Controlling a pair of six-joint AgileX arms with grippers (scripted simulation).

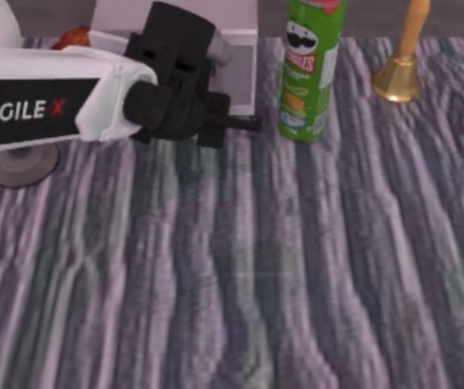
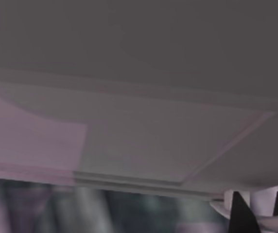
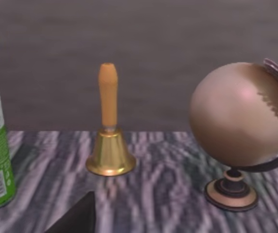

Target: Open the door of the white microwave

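Reaching across the far left of the table (image 1: 240, 275), the left arm (image 1: 45, 105) extends toward the microwave (image 1: 236, 49), which stands at the table's far edge, left of centre. The left gripper (image 1: 244, 123) sits low in front of the microwave's front face, near its right-hand end. One dark finger (image 1: 240, 123) projects to the right in the top view; the arm's black wrist hides most of the front, so whether the fingers are parted or closed on anything cannot be told. In the left wrist view the door (image 2: 144, 141) fills the frame at very close range: a flat pale panel with a raised border, its lower edge above the table. A small part of the fingers (image 2: 241, 213) shows at the corner of that view, just under the panel's edge; contact cannot be confirmed.

A green can (image 1: 311, 69) stands upright just right of the microwave, apart from it. A brass bell (image 1: 400, 69) with an orange handle stands farther right. The right wrist view shows the can, the bell and a globe (image 3: 241, 121) on a stand, all upright and apart. The right gripper is out of the top view; only a dark tip (image 3: 78, 216) of it shows in its own wrist view, and its state cannot be told.
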